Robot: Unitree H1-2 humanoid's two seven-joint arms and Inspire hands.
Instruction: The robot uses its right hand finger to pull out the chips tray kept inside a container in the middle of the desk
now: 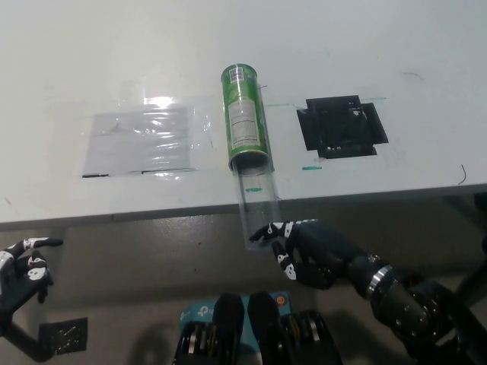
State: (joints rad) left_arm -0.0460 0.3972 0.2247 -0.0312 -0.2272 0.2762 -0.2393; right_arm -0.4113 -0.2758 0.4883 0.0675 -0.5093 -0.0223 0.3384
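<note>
In the middle of the desk [396,46] lay the green can [245,114], on its side, with its open mouth facing the near edge. The clear tray [257,205] stuck out of that mouth a long way. Its near end hung past the desk edge, over the floor. I could not see any chips in it.

My right hand [308,251] was just right of the tray's near end. One finger reached out to the tray's rim and seemed to touch it. The other fingers were loosely curled and held nothing.

My left hand [23,266] rested far to the left, below the desk edge. Its fingers were curled and it held nothing.

I judged the pull mostly done. The tray was out by most of its length, but its far end was still inside the can. What was left was a short last pull to get it all the way free.
</note>
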